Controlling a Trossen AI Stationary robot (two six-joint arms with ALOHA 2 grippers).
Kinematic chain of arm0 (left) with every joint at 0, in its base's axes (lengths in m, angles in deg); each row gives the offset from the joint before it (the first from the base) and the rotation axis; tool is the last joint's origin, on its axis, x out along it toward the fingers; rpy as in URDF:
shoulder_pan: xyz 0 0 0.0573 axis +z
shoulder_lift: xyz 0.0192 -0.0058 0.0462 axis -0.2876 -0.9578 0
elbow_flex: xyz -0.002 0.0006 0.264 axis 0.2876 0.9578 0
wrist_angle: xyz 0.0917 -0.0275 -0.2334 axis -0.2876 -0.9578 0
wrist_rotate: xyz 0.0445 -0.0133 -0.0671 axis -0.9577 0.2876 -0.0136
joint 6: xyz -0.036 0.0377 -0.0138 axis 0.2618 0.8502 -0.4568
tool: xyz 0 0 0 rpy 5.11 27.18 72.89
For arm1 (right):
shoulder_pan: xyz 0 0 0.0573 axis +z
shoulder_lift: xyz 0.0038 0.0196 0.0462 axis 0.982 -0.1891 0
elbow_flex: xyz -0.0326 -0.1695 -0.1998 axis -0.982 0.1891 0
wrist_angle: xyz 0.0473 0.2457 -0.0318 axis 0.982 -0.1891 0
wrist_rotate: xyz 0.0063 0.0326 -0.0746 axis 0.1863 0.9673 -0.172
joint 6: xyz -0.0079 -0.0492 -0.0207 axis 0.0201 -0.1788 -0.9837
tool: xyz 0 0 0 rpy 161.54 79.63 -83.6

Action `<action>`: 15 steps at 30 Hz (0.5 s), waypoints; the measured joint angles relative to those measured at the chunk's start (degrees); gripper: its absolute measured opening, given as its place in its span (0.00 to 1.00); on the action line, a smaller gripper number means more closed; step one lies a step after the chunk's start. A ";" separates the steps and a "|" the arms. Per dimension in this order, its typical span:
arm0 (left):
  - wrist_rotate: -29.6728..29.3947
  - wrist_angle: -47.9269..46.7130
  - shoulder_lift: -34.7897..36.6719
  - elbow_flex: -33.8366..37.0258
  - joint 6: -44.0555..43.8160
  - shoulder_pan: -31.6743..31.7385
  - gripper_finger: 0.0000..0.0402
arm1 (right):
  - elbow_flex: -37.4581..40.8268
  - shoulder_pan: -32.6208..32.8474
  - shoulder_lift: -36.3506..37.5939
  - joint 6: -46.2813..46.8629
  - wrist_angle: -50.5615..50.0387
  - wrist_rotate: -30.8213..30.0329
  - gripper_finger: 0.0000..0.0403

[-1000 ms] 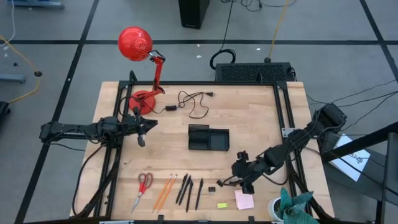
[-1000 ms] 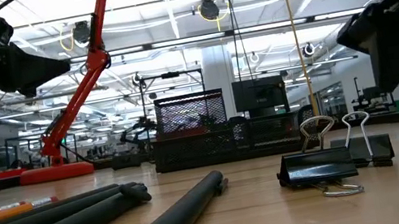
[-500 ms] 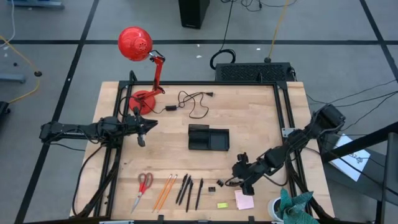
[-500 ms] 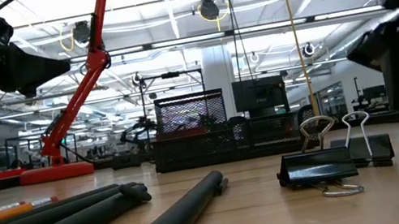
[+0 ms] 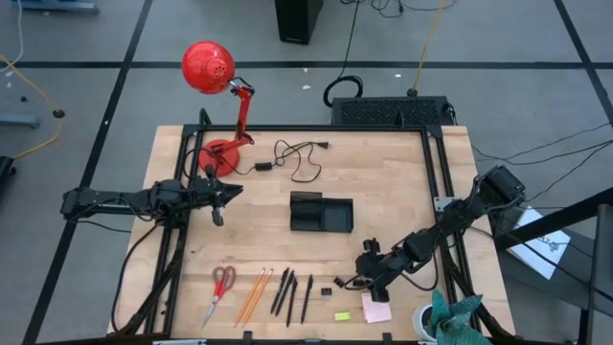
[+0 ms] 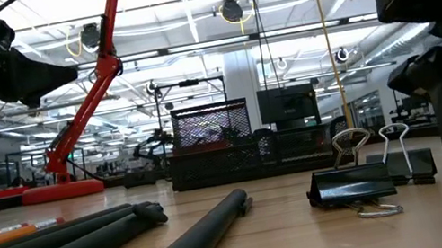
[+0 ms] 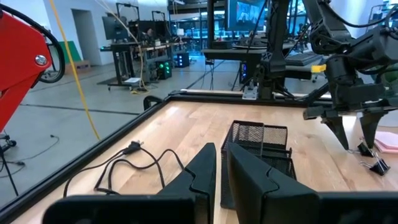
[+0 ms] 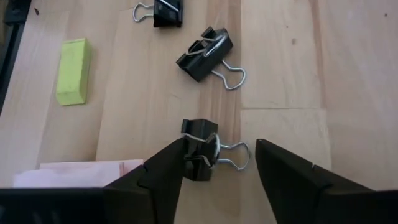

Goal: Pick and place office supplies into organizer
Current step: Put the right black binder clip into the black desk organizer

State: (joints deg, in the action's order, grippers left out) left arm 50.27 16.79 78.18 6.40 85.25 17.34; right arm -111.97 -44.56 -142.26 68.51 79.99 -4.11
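Observation:
My right gripper (image 8: 219,149) is open and low over the table's near right part (image 5: 364,276). Its fingers stand on either side of a black binder clip (image 8: 200,157) that lies flat on the wood. Two more clips (image 8: 205,55) (image 8: 166,12) and the yellow-green block (image 8: 73,71) lie beyond it. The pink sticky pad (image 8: 81,171) is beside one finger. Scissors (image 5: 220,287), two pencils (image 5: 253,295) and the pens (image 5: 287,295) lie along the near edge. The organizer (image 5: 322,213) stands mid-table. My left gripper (image 5: 218,213) waits, shut, above the table's left side. My right gripper comes from above, pointing down, over the binder clip's black body (image 8: 198,163). That body lies right against one finger (image 8: 163,171); whether they touch, I cannot tell. The other finger (image 8: 283,174) is clear of the clip's wire handle (image 8: 236,155).
A red desk lamp (image 5: 222,105) stands at the far left. A black cable (image 5: 292,158) lies on the far part of the table, with a large black box (image 5: 388,110) behind it. Bare wood lies between the organizer and the supplies.
My right gripper has come down toward the binder clips, from well above the table to just over the wood, drifting slightly toward the near edge. Nothing on the table has moved.

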 joint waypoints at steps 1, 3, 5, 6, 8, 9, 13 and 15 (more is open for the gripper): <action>-0.01 0.02 0.02 0.00 0.00 0.00 0.12 | 0.00 -0.06 -0.04 -0.44 -0.02 0.02 0.43; -0.01 0.02 0.00 0.00 0.01 0.00 0.12 | 0.00 -0.08 -0.04 -1.12 0.03 0.03 0.38; -0.01 0.02 0.00 0.00 0.02 0.00 0.12 | 0.00 -0.08 0.00 -1.36 0.01 -0.06 0.33; -0.01 0.03 0.00 0.00 0.00 0.00 0.12 | 0.00 -0.08 0.03 -1.49 0.01 -0.03 0.30; -0.01 0.02 0.00 0.00 0.02 0.00 0.12 | 0.00 -0.08 0.03 -1.94 0.07 -0.02 0.25; -0.01 0.02 0.00 0.00 0.02 0.00 0.12 | 0.00 -0.08 0.03 -2.26 0.13 -0.02 0.21; -0.01 0.02 0.00 0.00 0.02 0.00 0.12 | -0.04 -0.08 0.14 -2.84 0.96 -0.02 0.08; -0.01 0.02 0.00 0.00 0.02 0.00 0.12 | -0.13 -0.08 0.20 -3.69 1.62 -0.02 0.03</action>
State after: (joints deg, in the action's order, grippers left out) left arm 50.26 16.81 78.18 6.40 85.28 17.34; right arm -112.10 -44.64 -142.05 64.83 81.60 -4.13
